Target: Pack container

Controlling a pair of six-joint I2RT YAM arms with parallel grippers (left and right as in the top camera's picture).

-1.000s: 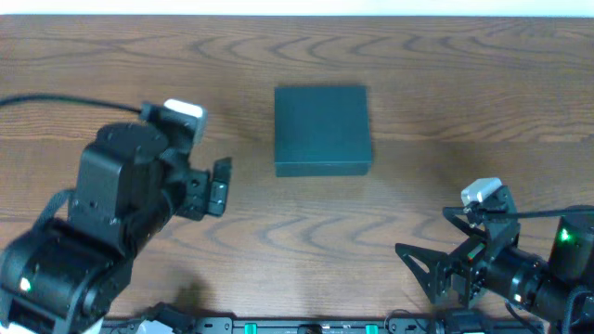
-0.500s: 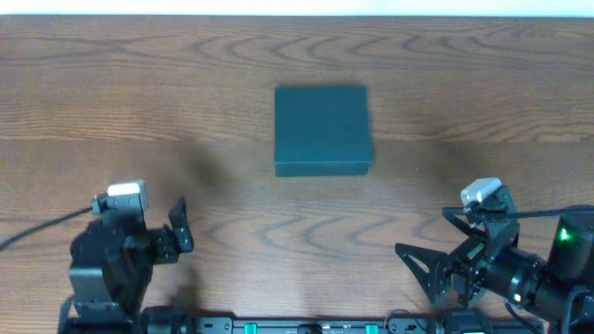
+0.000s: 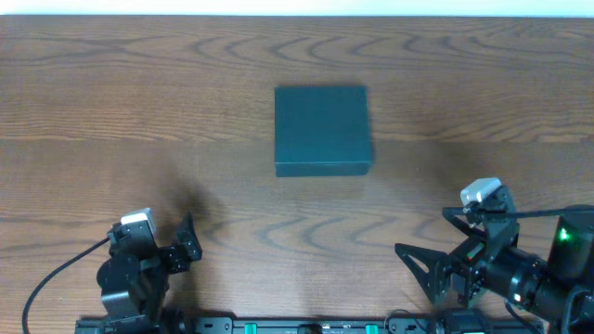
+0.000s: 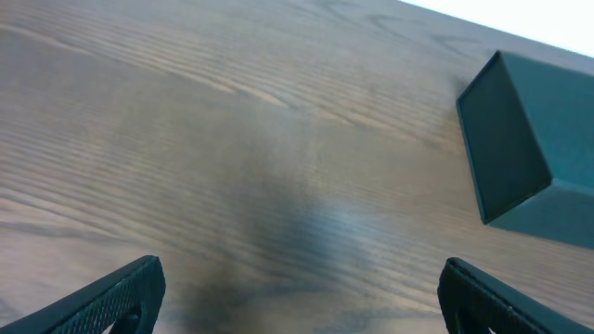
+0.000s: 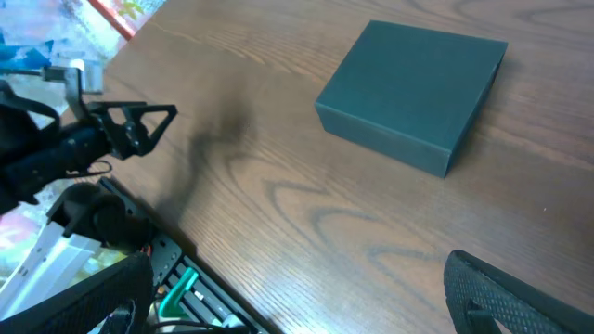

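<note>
The wood-grain table (image 3: 111,83), brown with wavy figure, fills the view, with a pale strip along its far edge. The container (image 3: 322,128), a matte dark rectangular box with crisp edges and a flat closed top, sits well ahead and right of the left pincer (image 4: 302,278), whose jaws stand wide apart. The right pincer (image 5: 297,278) also gapes, with the box ahead to its left. Since a second ago the left arm has drawn back to the near edge; the box is unmoved.
</note>
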